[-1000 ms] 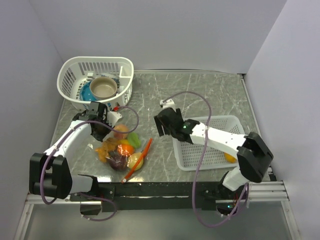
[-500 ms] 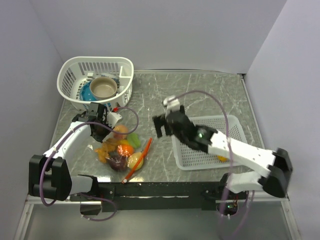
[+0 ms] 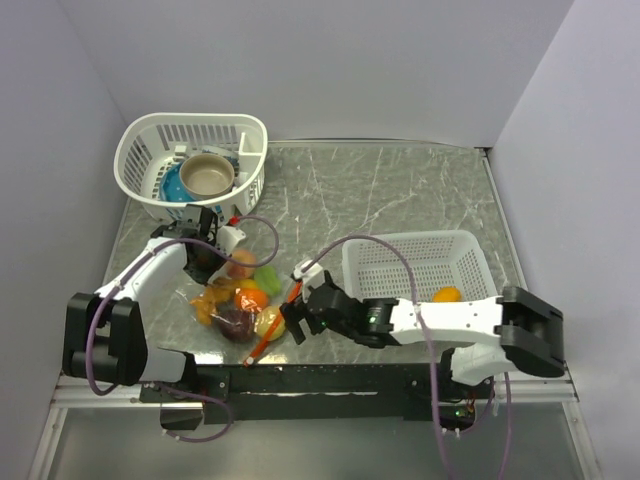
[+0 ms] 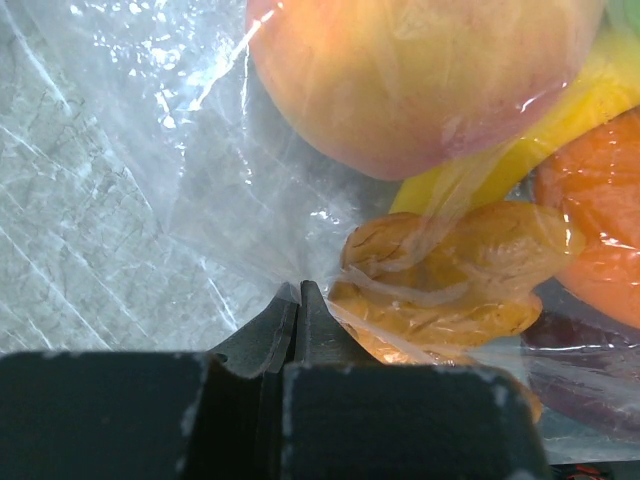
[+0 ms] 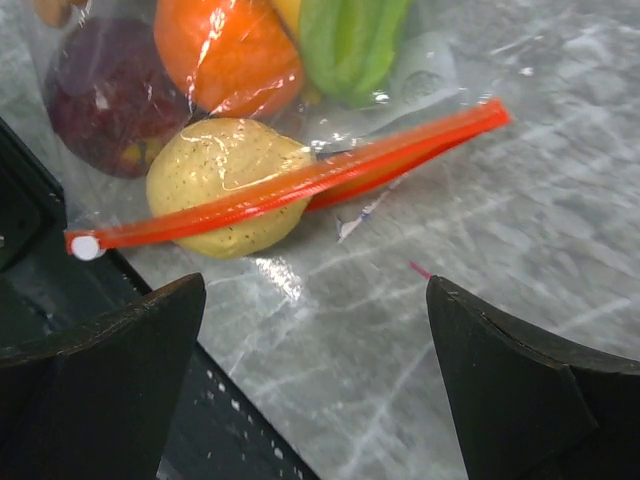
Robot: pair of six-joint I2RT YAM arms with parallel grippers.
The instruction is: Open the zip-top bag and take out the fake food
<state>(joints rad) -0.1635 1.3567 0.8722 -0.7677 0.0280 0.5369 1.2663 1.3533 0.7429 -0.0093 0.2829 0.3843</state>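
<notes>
The zip-top bag (image 3: pixel 243 300) lies at the front left of the table, its orange-red zip strip (image 3: pixel 278 318) along its right edge. The fake food is inside: a peach (image 4: pixel 420 70), a wrinkled yellow-orange piece (image 4: pixel 450 285), an orange (image 5: pixel 225 50), a green piece (image 5: pixel 350 40), a dark red piece (image 5: pixel 105 95) and a yellow piece (image 5: pixel 225 180). My left gripper (image 3: pixel 205 262) is shut, pinching the bag's clear plastic (image 4: pixel 200 170) at its far left corner (image 4: pixel 298 290). My right gripper (image 3: pixel 293 318) is open and empty, just right of the zip strip (image 5: pixel 300 180) and above the table (image 5: pixel 315 290).
A white mesh basket (image 3: pixel 415 250) stands at the right with one orange piece (image 3: pixel 447 295) in it. A round white basket (image 3: pixel 150 140) at the back left holds a tan bowl (image 3: pixel 207 175) and a blue dish (image 3: pixel 172 185). The black front rail (image 3: pixel 330 378) runs just below the bag.
My right arm has swung from beside the right basket down and left to the bag's zip strip. My left gripper has stayed on the bag.
</notes>
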